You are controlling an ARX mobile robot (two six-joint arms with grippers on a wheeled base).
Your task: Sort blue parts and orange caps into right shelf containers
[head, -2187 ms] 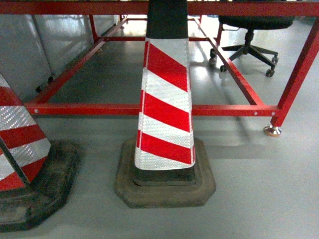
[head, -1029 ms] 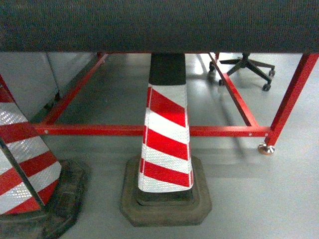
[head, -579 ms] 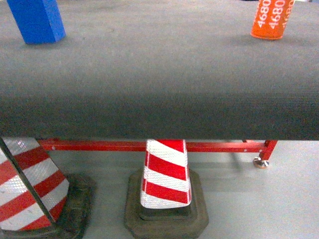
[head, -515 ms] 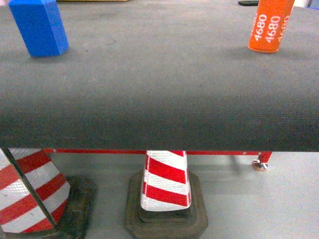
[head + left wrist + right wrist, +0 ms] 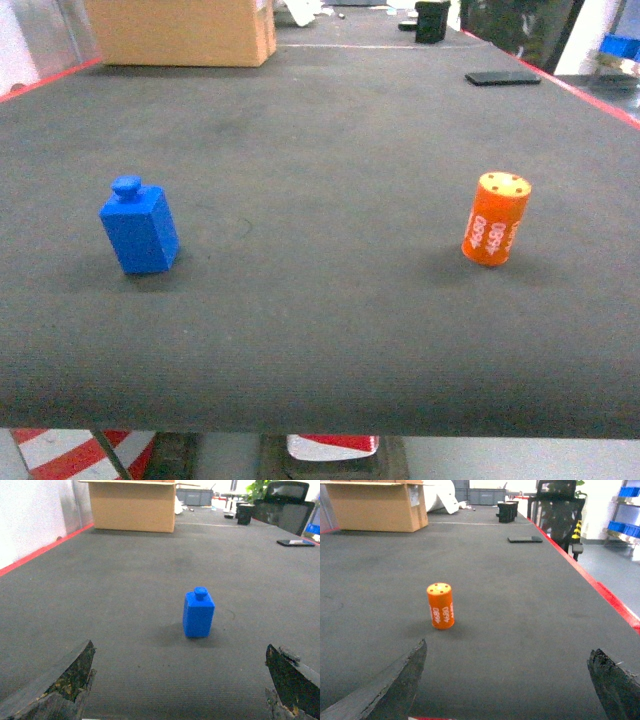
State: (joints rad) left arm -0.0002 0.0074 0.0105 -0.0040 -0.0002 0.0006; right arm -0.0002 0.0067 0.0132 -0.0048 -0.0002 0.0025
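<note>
Head view showed a dark grey table mat [image 5: 330,330] carrying both task items, taken here as the landmark surface. The blue part [image 5: 139,228], a rectangular block with a round knob on top, stood upright on the left of the mat; the orange cap [image 5: 495,219], a cylinder printed with white "4680" digits, stood upright on the right of the mat, well apart from the blue part. A cardboard box [image 5: 182,30] sat at the far left end of the mat and a black phone [image 5: 503,77] lay at its far right edge. Neither gripper appeared in the head view. In the left wrist view, the left gripper [image 5: 182,687] was spread wide and held nothing; the blue part stood on the mat ahead of the fingertips, roughly centred between them and clear of both. In the right wrist view, the right gripper [image 5: 512,685] was likewise spread wide and empty; the orange cap stood on the mat ahead of it, nearer its left finger [image 5: 395,687], touching neither. Blue containers [image 5: 626,510] showed on a shelf beyond the mat's right edge.
</note>
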